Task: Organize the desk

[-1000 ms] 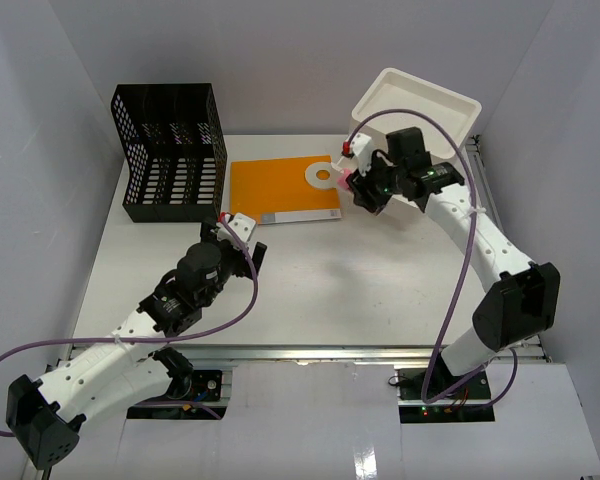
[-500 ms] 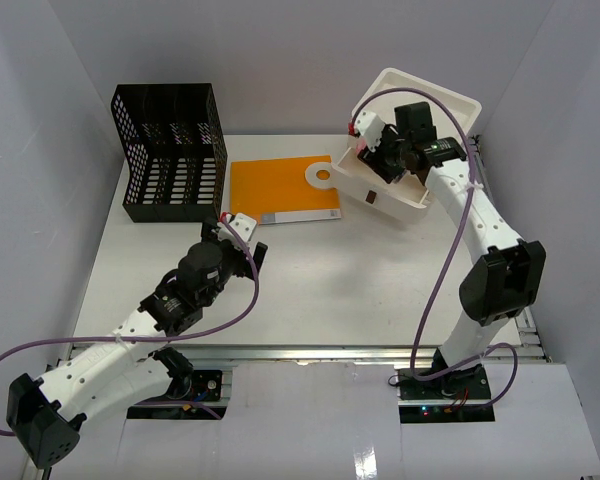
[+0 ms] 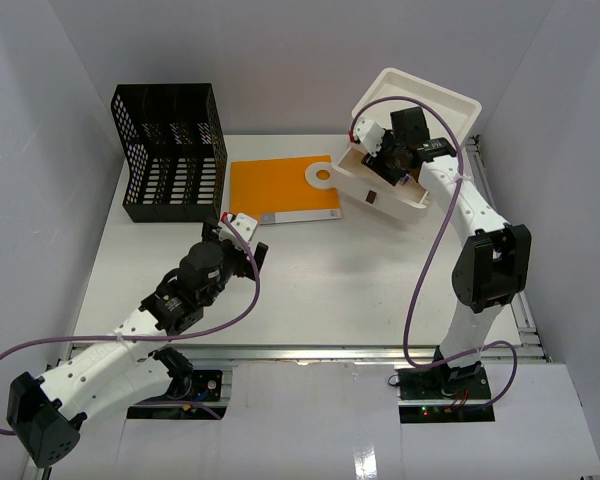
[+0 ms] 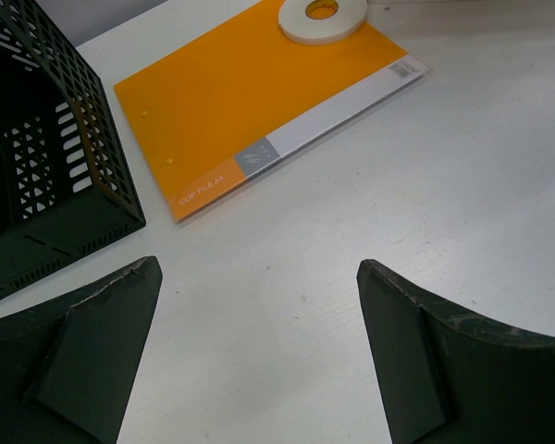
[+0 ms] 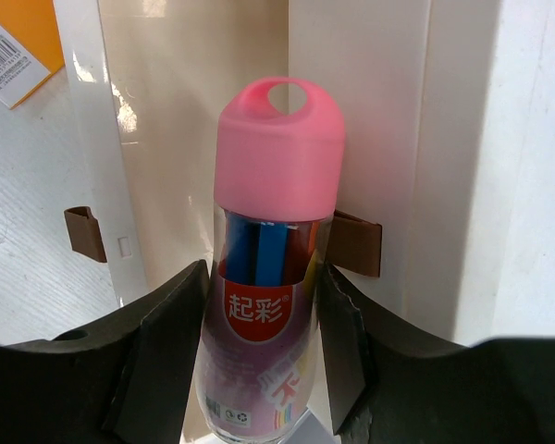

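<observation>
- The black mesh file rack (image 3: 170,150) stands upright in the far left corner of the desk (image 3: 310,290). It looks like the natural home for flat papers.
- The left gripper (image 4: 259,305) hangs over the left middle of the desk with its jaws spread wide and nothing between them. It is aimed at the near edge of the folder, probably ready to go for it.
- The orange folder (image 3: 283,188) lies flat near the middle of the far edge, just right of the rack. A white roll of tape (image 3: 323,176) sits on its far right corner.
- The right gripper (image 5: 264,305) is clamped on a clear tube of coloured pens (image 5: 276,250), which has a pink cap. It holds the tube cap-first at the white drawer box (image 3: 410,205) in the far right corner, likely to stow it there.
- The top view shows the whole layout, and that the box rests flat with its lid open at the back. However, the tube is barely visible there.
- The right wrist view shows the grip on the tube's label and the brown tabs (image 5: 83,233) on the box. The left wrist view confirms those jaws are empty and shows the folder's printed strip.
</observation>
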